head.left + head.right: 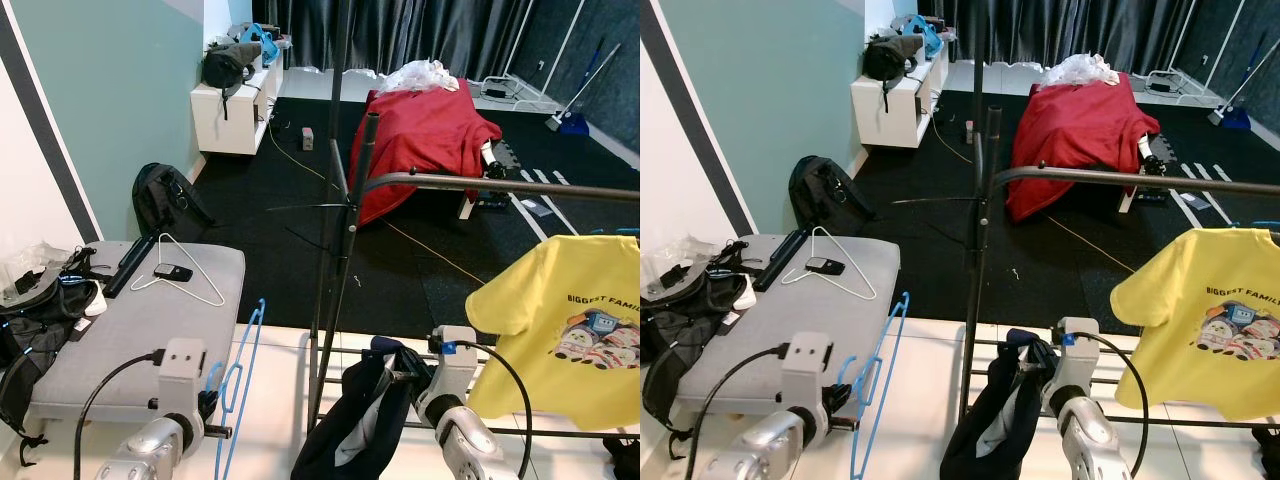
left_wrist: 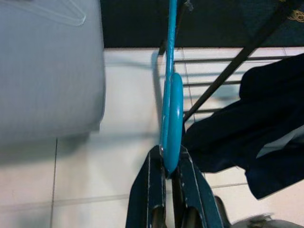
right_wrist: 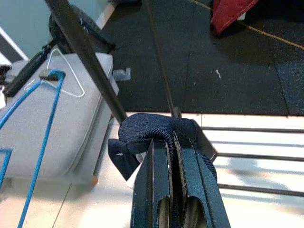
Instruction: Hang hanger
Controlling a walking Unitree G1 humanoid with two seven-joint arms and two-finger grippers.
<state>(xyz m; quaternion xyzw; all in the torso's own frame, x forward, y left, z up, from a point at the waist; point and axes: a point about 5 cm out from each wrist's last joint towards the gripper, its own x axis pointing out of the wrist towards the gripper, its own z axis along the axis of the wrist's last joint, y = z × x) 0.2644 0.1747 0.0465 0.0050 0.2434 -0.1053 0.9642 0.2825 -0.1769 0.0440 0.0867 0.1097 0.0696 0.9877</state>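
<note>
A grey bench (image 1: pixel 190 300) carrying a white hanger (image 1: pixel 180 270) is seen at left, on white tile bordering black carpet. The blue hanger (image 1: pixel 240 385) is clamped by the left gripper (image 2: pixel 166 164) beside the bench, long axis near vertical, its upper end raised toward the rack. A dark garment (image 1: pixel 355 420) is pinched by the right gripper (image 3: pixel 173 156) at the clothes rack (image 1: pixel 480 183). A yellow T-shirt (image 1: pixel 560 320) is hung at right.

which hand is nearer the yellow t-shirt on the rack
Right. The right hand, shut on a dark garment, sits just beside the yellow t-shirt. The left hand, shut on a blue hanger, is across the rack pole, by the grey bench.
</note>
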